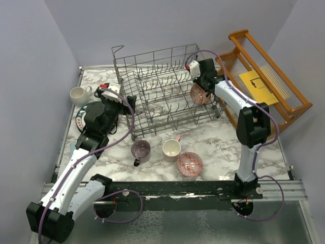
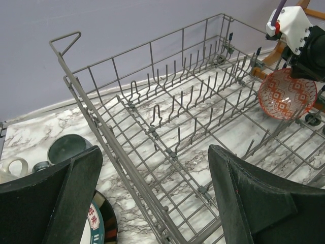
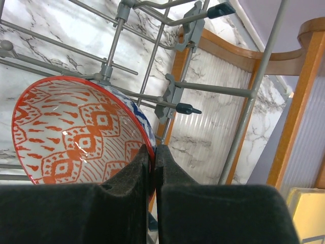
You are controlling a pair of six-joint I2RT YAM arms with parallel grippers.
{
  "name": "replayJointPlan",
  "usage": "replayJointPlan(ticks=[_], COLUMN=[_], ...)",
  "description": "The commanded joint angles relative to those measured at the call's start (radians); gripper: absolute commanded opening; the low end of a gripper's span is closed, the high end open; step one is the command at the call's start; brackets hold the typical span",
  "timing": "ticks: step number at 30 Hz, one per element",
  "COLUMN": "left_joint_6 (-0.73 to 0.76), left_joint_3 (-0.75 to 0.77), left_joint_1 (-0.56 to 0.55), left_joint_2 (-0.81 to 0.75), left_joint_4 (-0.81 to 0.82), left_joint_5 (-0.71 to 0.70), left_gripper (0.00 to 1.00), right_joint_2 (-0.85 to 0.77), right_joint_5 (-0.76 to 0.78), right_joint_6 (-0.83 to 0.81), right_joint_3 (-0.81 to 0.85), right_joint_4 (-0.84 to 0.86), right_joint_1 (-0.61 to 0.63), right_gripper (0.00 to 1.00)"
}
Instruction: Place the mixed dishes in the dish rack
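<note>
The grey wire dish rack (image 1: 162, 86) stands at the back middle of the table. My right gripper (image 1: 203, 87) is shut on the rim of a red-and-white bowl (image 1: 200, 94), held tilted inside the rack's right end; the right wrist view shows the gripper (image 3: 154, 157) and the bowl (image 3: 76, 132). My left gripper (image 1: 122, 104) is open and empty above the rack's left edge (image 2: 155, 152). In front of the rack stand the second bowl (image 1: 189, 163), a purple mug (image 1: 140, 150) and a cream mug (image 1: 171, 149). A white mug (image 1: 78, 94), a plate (image 1: 81, 116) and a grey-green mug (image 2: 68, 147) sit at the left.
An orange-brown wooden slatted rack (image 1: 264, 76) with a yellow card (image 1: 257, 86) on it stands right of the wire rack, close behind the held bowl. My left arm covers part of the plate. Walls close in the table on the left, back and right.
</note>
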Motion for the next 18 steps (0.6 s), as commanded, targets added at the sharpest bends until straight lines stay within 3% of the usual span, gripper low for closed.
replayJointPlan(ticks=[1,18], left_joint_6=[0.006,-0.003], left_joint_3=[-0.008,-0.012], left_joint_1=[0.008,0.013], left_joint_2=[-0.006,-0.005], left_joint_4=[0.033,0.043], left_joint_5=[0.026,0.050], left_gripper=[0.87,0.86], right_joint_2=[-0.097,-0.162], right_joint_5=[0.056,0.119], right_joint_6=[-0.044,-0.144], right_joint_3=[0.012,-0.040], right_joint_4=[0.118,0.223], right_joint_1=[0.019,0.066], right_gripper=[0.01,0.01])
